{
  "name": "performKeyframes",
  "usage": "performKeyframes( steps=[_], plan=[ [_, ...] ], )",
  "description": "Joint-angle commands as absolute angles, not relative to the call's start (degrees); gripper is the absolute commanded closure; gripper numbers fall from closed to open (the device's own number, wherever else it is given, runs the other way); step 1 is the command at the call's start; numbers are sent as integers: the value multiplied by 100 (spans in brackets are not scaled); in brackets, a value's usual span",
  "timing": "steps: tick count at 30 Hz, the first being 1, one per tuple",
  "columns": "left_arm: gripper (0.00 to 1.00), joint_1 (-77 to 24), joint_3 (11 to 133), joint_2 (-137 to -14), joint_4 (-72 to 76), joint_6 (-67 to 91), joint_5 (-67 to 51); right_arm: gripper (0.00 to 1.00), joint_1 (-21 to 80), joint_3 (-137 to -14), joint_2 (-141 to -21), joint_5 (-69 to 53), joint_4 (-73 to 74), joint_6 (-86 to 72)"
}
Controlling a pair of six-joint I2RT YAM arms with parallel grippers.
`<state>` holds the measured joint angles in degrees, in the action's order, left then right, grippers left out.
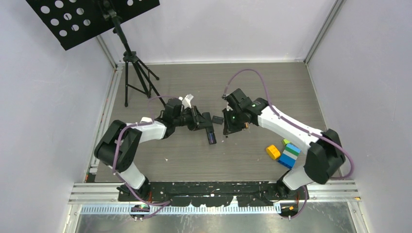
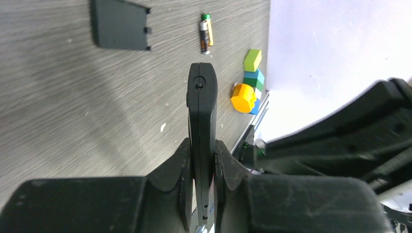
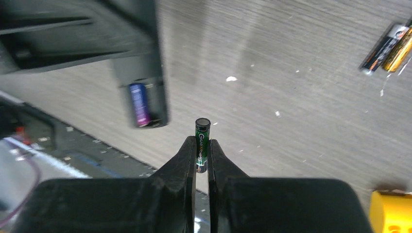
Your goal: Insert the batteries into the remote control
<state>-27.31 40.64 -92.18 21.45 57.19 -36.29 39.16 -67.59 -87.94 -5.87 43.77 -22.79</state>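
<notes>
Four batteries are counted: one purple-blue cell (image 3: pixel 139 104) is seated in the open compartment of the remote control (image 3: pixel 140 65); one dark green cell (image 3: pixel 202 130) is pinched between the nearly closed jaws of the right gripper (image 3: pixel 202 143), its end standing out past the fingertips; two loose cells (image 3: pixel 388 47) are laid side by side on the table (image 3: pixel 291 107), one gold, one black and orange.

One remote control is seen, near the middle of the table and just left of the right gripper; it is clamped edge-on by the left gripper (image 2: pixel 202 144), whose jaws are shut tight on its broad faces. One detached battery cover (image 2: pixel 121 24) is laid flat just to the right of it.

Three toy pieces are counted at the near right: one orange block (image 1: pixel 273 152), one lime green block (image 1: pixel 285 141) and one block stack (image 1: pixel 290 155) of blue, white and green.

Only the remote's narrow edge is shown by the left wrist view, the compartment being hidden; the compartment and its cell are shown most plainly by the right wrist view. The held green cell cannot be made out from above. Both arms and one music stand (image 1: pixel 87 19) on a tripod at the far left are shown only by the top view.
</notes>
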Motion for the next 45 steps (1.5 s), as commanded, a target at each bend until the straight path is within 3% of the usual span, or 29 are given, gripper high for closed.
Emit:
performKeyframes(
  steps=[1,13,26,45],
  plan=[
    [100,-2875,4406,-9505,3475,6268,-3933,100,3961,-6755,-8211,-1152,4302,-3112],
    [100,-2918,4413,-10144,4830,7523,-4072,100,4293,-7299,-8563,-395,4630,-3208],
    [100,-2927,4368,-10055,4975,7652,-4121,99,4582,-7510,-8815,693,4733,-3059],
    [100,-2927,4491,-10153,5133,8130,-4193,85,4621,-7328,-8710,106,4401,-3041]
  ],
)
